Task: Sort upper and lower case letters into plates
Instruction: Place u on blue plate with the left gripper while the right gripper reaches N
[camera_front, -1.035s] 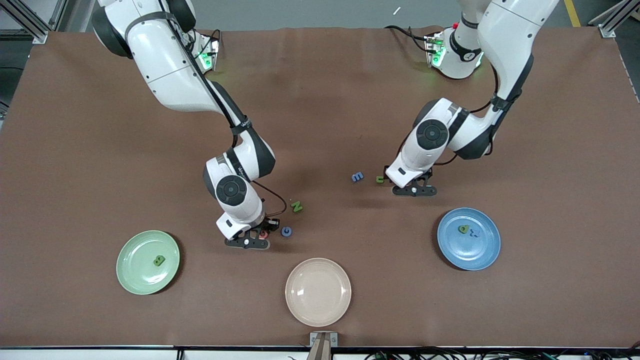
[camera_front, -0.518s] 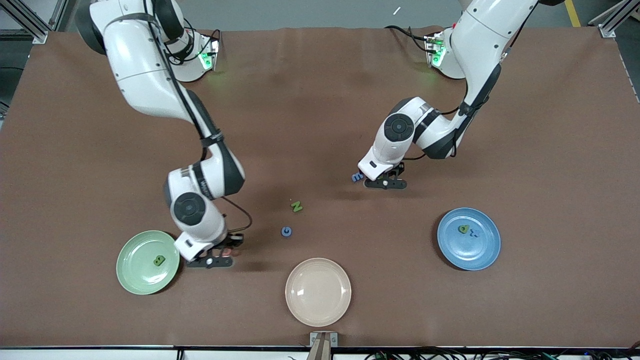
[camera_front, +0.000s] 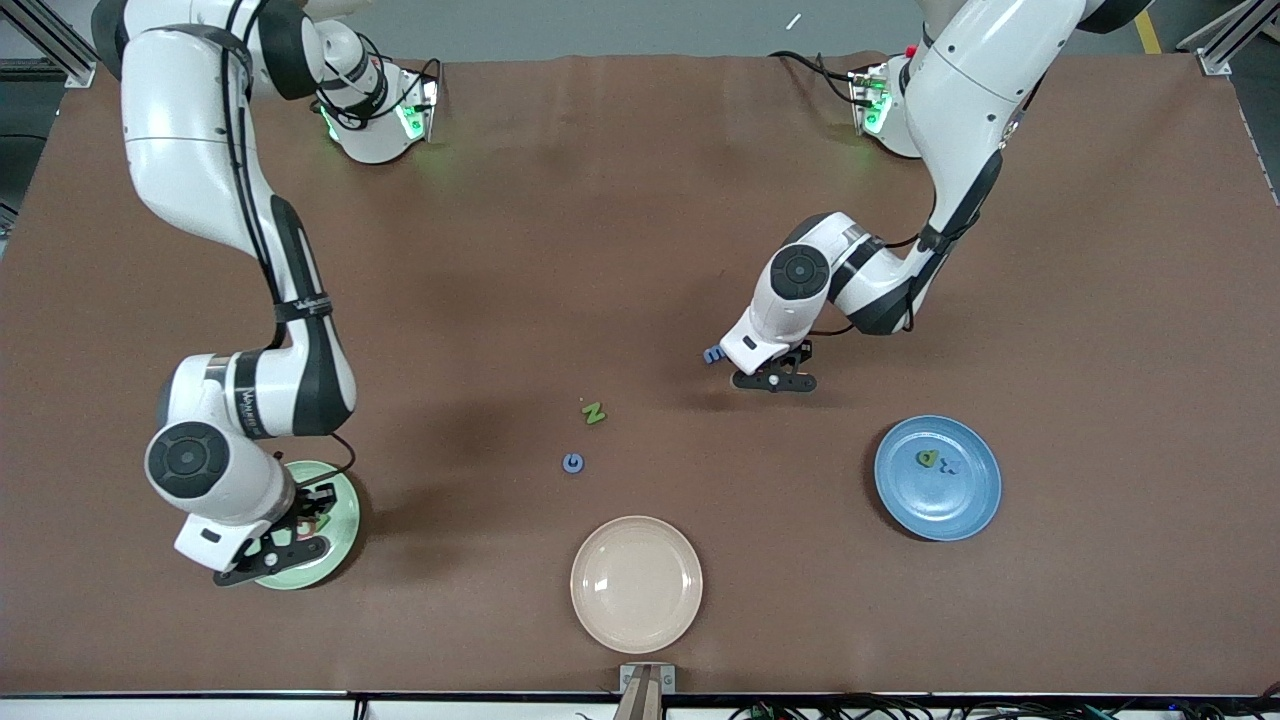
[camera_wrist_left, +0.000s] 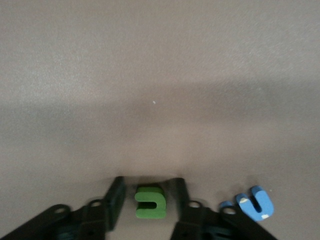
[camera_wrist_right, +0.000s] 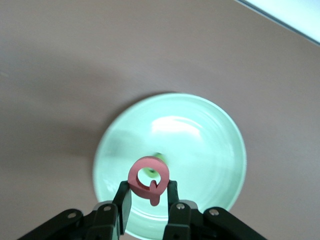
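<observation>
I see the table (camera_front: 640, 250) carrying three plates: the green plate (camera_front: 340, 520) at the right arm's end, the beige plate (camera_front: 636, 584) nearest the front camera, the blue plate (camera_front: 965, 500) at the left arm's end, with two letters in it. My right gripper (camera_wrist_right: 148, 200) hangs over the green plate, clamped on the red letter (camera_wrist_right: 148, 179), which sits between the fingers above the dish's middle. My left gripper (camera_wrist_left: 149, 202) is down at the table, its fingers astride the green u (camera_wrist_left: 150, 202); I cannot tell whether they press it. The blue m (camera_wrist_left: 254, 202) lies just beside. The green N (camera_front: 594, 412) and blue G (camera_front: 573, 462) lie loose mid-table, the G nearer the camera.
</observation>
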